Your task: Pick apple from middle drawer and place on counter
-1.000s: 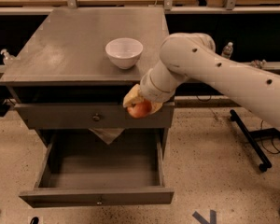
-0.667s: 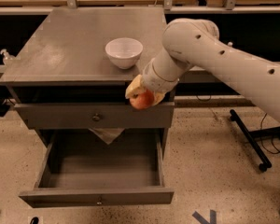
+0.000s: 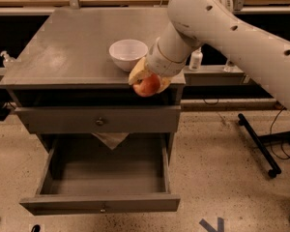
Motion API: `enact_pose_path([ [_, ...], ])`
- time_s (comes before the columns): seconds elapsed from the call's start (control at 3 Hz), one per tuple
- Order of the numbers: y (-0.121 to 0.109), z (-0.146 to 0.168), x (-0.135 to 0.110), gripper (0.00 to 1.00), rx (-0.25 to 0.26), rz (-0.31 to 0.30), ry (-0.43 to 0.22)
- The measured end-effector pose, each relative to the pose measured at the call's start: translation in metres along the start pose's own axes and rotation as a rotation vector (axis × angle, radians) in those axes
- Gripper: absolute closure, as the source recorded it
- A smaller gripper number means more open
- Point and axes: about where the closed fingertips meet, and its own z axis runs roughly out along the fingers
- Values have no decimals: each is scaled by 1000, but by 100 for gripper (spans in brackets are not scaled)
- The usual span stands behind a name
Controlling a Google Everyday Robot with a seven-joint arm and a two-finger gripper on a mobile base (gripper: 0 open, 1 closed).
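My gripper point(image 3: 147, 81) is shut on the apple point(image 3: 147, 85), a small red apple with yellowish patches. It holds the apple in the air at the counter's front edge, just right of the white bowl. The counter point(image 3: 72, 47) is the broad flat grey top of the cabinet. The middle drawer point(image 3: 104, 204) is pulled fully open below and its box shows nothing inside. My white arm point(image 3: 232, 28) reaches in from the upper right.
A white bowl point(image 3: 128, 53) stands on the counter near its front right. A shut drawer front with a round knob point(image 3: 100, 122) sits above the open drawer. Small bottles point(image 3: 196, 59) stand on a shelf to the right. A black stand base point(image 3: 261, 146) lies on the floor at right.
The gripper has lifted the apple up and slightly right, from in front of the upper drawer to the level of the counter's front edge.
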Motion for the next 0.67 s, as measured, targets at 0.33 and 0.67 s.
enact_pose_path([
  [0.33,0,0,0,100,0,0,0],
  [0.67,-13,1,2,100,17,-37,9],
])
